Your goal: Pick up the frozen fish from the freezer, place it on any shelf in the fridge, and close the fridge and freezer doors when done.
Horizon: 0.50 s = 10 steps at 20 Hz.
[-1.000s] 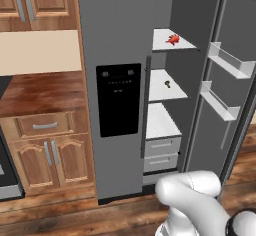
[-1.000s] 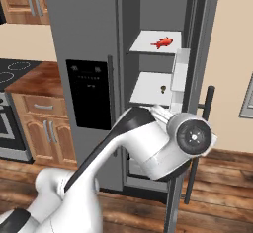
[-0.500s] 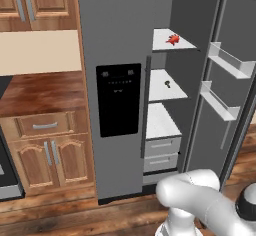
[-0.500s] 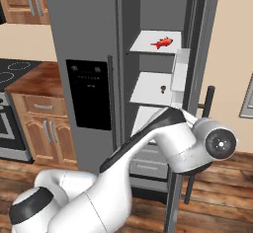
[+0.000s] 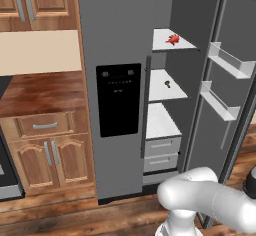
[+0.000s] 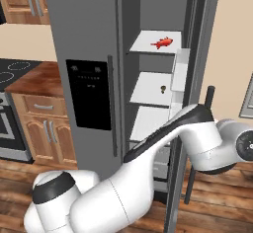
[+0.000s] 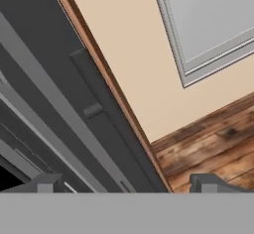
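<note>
Frozen fish (image 5: 173, 39), tiny, red-orange, lumpy

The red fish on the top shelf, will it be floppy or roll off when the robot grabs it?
Probably stiff, not floppy: the frozen fish keeps a lumpy, fixed shape on its white shelf. It lies flat, so it likely slides rather than rolls if nudged. It looks very small against the shelf, so it is probably light, and a wide-open pincer could knock it aside.

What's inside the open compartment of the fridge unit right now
The frozen fish lies on the top white shelf, a tiny dark item on the shelf below, with drawers underneath. The drawers' contents are hidden.
</note>
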{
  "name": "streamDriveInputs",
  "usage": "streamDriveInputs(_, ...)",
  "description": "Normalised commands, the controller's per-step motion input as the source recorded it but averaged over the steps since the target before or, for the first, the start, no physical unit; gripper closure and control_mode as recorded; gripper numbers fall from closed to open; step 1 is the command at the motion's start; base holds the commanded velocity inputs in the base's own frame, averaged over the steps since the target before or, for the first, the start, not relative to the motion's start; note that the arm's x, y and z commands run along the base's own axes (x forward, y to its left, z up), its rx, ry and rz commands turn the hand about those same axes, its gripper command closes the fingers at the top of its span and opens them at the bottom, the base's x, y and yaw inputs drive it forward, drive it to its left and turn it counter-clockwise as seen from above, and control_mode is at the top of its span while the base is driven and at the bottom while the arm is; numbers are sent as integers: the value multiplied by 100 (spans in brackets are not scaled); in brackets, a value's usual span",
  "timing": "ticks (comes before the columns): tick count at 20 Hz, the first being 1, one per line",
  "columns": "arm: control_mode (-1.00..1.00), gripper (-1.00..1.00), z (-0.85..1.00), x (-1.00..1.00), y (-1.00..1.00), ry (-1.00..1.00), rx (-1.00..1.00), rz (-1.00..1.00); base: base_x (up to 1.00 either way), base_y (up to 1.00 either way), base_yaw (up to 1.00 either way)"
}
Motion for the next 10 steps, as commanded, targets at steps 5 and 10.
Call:
streamDriveInputs(5, -100, -100, -21, 15, 0, 0, 0, 0, 0, 0, 0)
streamDriveInputs(10, -100, -100, -9, 27, -1, 0, 0, 0, 0, 0, 0)
